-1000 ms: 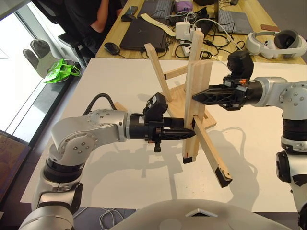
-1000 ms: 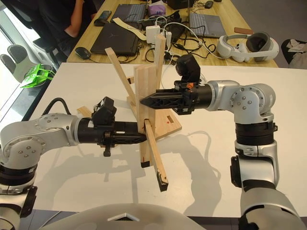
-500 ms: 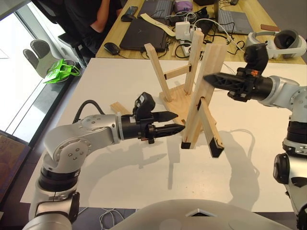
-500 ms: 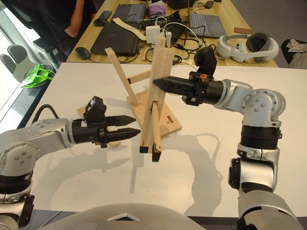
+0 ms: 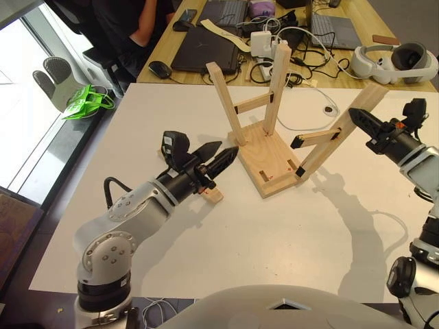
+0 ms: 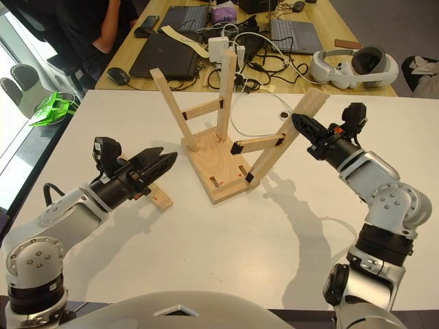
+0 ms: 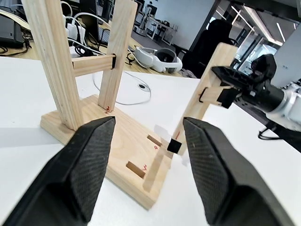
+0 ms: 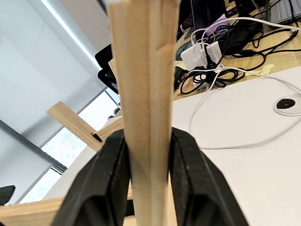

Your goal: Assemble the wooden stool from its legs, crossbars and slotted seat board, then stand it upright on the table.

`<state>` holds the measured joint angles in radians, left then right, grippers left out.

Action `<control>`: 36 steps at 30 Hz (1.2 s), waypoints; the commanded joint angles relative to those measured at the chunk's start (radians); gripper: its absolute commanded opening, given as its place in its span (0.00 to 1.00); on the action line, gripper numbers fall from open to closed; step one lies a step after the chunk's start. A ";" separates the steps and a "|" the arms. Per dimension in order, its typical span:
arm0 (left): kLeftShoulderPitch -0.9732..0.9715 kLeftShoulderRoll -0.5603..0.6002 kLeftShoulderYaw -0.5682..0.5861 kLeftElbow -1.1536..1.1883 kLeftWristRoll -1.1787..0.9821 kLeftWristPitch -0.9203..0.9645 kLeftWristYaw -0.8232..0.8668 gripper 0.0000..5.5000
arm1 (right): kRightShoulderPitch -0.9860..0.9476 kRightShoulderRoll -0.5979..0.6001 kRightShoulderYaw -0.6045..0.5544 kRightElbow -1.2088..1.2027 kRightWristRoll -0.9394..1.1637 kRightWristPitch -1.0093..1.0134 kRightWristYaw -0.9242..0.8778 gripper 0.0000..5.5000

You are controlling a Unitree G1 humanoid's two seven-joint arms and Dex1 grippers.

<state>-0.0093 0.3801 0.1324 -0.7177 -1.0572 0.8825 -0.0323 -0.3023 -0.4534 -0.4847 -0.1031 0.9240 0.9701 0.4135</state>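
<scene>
The left gripper (image 5: 226,151), its fingers partly open and holding nothing, was seen poised over the table just beside a loose leg (image 5: 214,195) and near the seat board (image 5: 264,168). The board lay flat at mid-table with a standing leg pair (image 5: 252,104) set in it. To the right, a tilted leg (image 5: 326,145) with a crossbar attached was held by its upper end, the right gripper (image 5: 361,122) being clamped on it, and its foot was apparently touching the board's corner beside the open slots. It was judged that the foot could be jammed askew if pressed in at this tilt. The unbraced board could also be pushed aside and the standing pair toppled.
</scene>
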 commanded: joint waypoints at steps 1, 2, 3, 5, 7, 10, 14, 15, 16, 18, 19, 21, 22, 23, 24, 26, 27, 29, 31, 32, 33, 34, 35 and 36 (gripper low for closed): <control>-0.046 -0.089 -0.041 -0.017 0.039 -0.031 0.120 0.48 | 0.013 0.051 -0.001 -0.012 -0.012 -0.072 -0.028 0.19; -0.052 -0.106 -0.057 -0.017 0.047 -0.034 0.136 0.48 | 0.007 0.070 -0.005 -0.002 -0.016 -0.101 -0.037 0.19; -0.056 -0.120 -0.070 -0.015 0.051 -0.036 0.147 0.48 | 0.003 0.084 -0.007 0.007 -0.022 -0.128 -0.042 0.19; -0.057 -0.134 -0.089 -0.016 0.060 -0.038 0.159 0.48 | -0.004 0.098 0.001 0.029 -0.040 -0.177 -0.039 0.19; -0.054 -0.136 -0.097 -0.018 0.063 -0.038 0.162 0.48 | -0.017 0.105 0.012 0.065 -0.060 -0.226 -0.027 0.19; -0.062 -0.124 -0.100 -0.012 0.066 -0.034 0.156 0.48 | -0.004 0.104 0.041 0.083 -0.087 -0.273 0.003 0.19; -0.072 -0.117 -0.091 -0.008 0.068 -0.033 0.152 0.48 | 0.009 0.111 0.067 0.106 -0.100 -0.304 0.039 0.19; -0.075 -0.116 -0.092 -0.008 0.068 -0.033 0.152 0.48 | 0.009 0.115 0.070 0.106 -0.096 -0.305 0.042 0.19; -0.077 -0.115 -0.094 -0.009 0.069 -0.033 0.152 0.48 | 0.010 0.118 0.075 0.106 -0.095 -0.307 0.046 0.19; -0.080 -0.114 -0.095 -0.009 0.071 -0.033 0.152 0.48 | 0.013 0.123 0.081 0.108 -0.099 -0.313 0.051 0.19; -0.082 -0.114 -0.095 -0.009 0.072 -0.034 0.152 0.48 | 0.017 0.123 0.083 0.112 -0.106 -0.318 0.053 0.19; -0.086 -0.115 -0.096 -0.009 0.073 -0.034 0.152 0.48 | 0.025 0.120 0.089 0.118 -0.119 -0.328 0.060 0.19; -0.087 -0.114 -0.096 -0.010 0.074 -0.034 0.152 0.48 | 0.032 0.116 0.099 0.117 -0.133 -0.337 0.068 0.19; -0.088 -0.113 -0.095 -0.010 0.074 -0.034 0.152 0.48 | 0.038 0.110 0.109 0.117 -0.148 -0.347 0.076 0.19; -0.089 -0.112 -0.094 -0.011 0.074 -0.034 0.152 0.48 | 0.043 0.105 0.117 0.117 -0.162 -0.357 0.083 0.19; -0.090 -0.111 -0.091 -0.013 0.076 -0.035 0.154 0.48 | 0.044 0.093 0.129 0.125 -0.186 -0.376 0.097 0.19; -0.090 -0.110 -0.091 -0.014 0.078 -0.035 0.155 0.48 | 0.043 0.088 0.132 0.130 -0.196 -0.384 0.102 0.19; -0.091 -0.109 -0.091 -0.015 0.081 -0.037 0.155 0.48 | 0.041 0.078 0.140 0.135 -0.215 -0.399 0.116 0.19; -0.093 -0.107 -0.090 -0.015 0.083 -0.038 0.156 0.48 | 0.042 0.071 0.145 0.137 -0.219 -0.402 0.125 0.19; -0.094 -0.106 -0.089 -0.015 0.084 -0.039 0.157 0.48 | 0.044 0.068 0.145 0.137 -0.220 -0.403 0.127 0.19; -0.095 -0.105 -0.088 -0.016 0.085 -0.039 0.157 0.48 | 0.048 0.064 0.147 0.135 -0.223 -0.404 0.130 0.19; -0.096 -0.104 -0.087 -0.017 0.088 -0.040 0.156 0.48 | 0.059 0.060 0.155 0.122 -0.228 -0.406 0.136 0.19; -0.098 -0.102 -0.087 -0.018 0.092 -0.039 0.155 0.48 | 0.077 0.055 0.167 0.094 -0.234 -0.408 0.144 0.19; -0.100 -0.099 -0.087 -0.020 0.095 -0.038 0.154 0.48 | 0.098 0.048 0.182 0.059 -0.239 -0.407 0.155 0.19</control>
<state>-0.0941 0.2677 0.0392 -0.7286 -0.9727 0.8423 0.1180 -0.2573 -0.3762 -0.3324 0.0006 0.7198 0.5532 0.5603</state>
